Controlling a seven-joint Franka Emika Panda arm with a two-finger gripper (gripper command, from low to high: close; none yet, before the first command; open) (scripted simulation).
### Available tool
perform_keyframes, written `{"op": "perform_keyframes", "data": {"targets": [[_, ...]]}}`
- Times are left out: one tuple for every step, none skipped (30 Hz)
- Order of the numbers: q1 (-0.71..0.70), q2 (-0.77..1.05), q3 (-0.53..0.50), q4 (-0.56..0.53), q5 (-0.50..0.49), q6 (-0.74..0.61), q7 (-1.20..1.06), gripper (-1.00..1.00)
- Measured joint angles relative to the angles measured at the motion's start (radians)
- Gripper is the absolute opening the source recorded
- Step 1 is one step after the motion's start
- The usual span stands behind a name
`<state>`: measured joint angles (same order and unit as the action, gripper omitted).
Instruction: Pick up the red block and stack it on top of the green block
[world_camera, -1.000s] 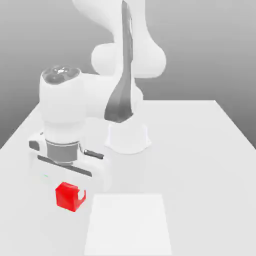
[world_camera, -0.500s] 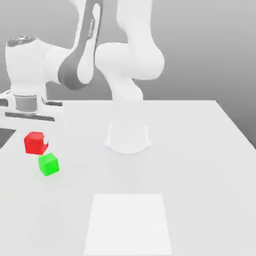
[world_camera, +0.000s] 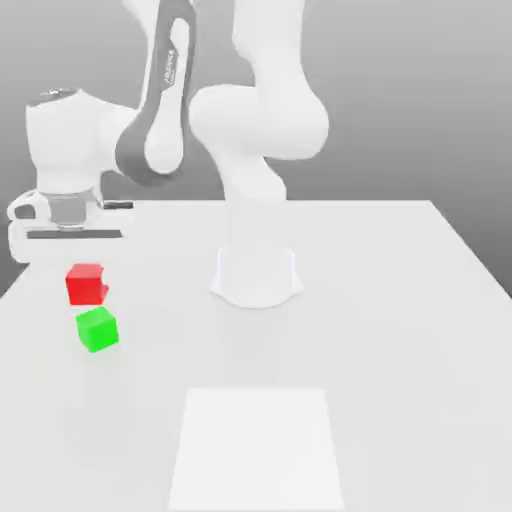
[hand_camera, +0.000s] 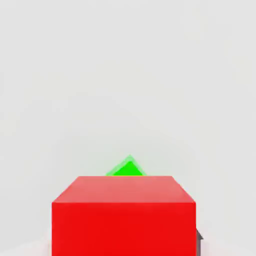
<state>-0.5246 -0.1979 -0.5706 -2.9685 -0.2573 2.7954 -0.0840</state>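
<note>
The red block (world_camera: 85, 283) hangs under the white hand, with my gripper (world_camera: 87, 286) shut on it. It sits just above the green block (world_camera: 97, 329), which rests on the white table at the exterior view's left. A small gap separates the two cubes, and the red one is slightly to the left of the green one. In the hand view the red block (hand_camera: 122, 215) is large and close. A corner of the green block (hand_camera: 128, 168) peeks out from behind it.
The arm's round white base (world_camera: 256, 275) stands mid-table, to the right of the blocks. A paler square patch (world_camera: 258, 445) lies on the table (world_camera: 400, 330) near the front. The table's left edge runs close beside the blocks.
The arm swung from the front of the table to the exterior view's left, carrying the red block. In the last half second it shifted slightly right, nearer above the green block.
</note>
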Motion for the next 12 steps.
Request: {"op": "perform_keyframes", "data": {"targets": [[0.008,0.013,-0.005,0.0,0.011,0.013,-0.007,-1.0],[0.017,0.027,-0.01,0.0,0.022,0.025,-0.015,-1.0],[0.025,0.04,-0.015,0.0,0.035,0.038,-0.023,-1.0],[0.033,0.054,-0.019,0.0,0.048,0.051,-0.032,-1.0],[0.041,0.068,-0.024,0.0,0.062,0.063,-0.042,-1.0],[0.05,0.082,-0.028,0.0,0.077,0.076,-0.052,-1.0],[0.059,0.096,-0.032,-0.001,0.094,0.088,-0.064,-1.0],[0.067,0.11,-0.035,-0.001,0.112,0.101,-0.076,-1.0],[0.075,0.125,-0.037,-0.001,0.132,0.113,-0.09,-1.0],[0.083,0.139,-0.038,-0.002,0.154,0.126,-0.105,-1.0],[0.092,0.154,-0.038,-0.002,0.177,0.138,-0.122,-1.0],[0.1,0.169,-0.038,-0.002,0.204,0.15,-0.141,-1.0]]}}
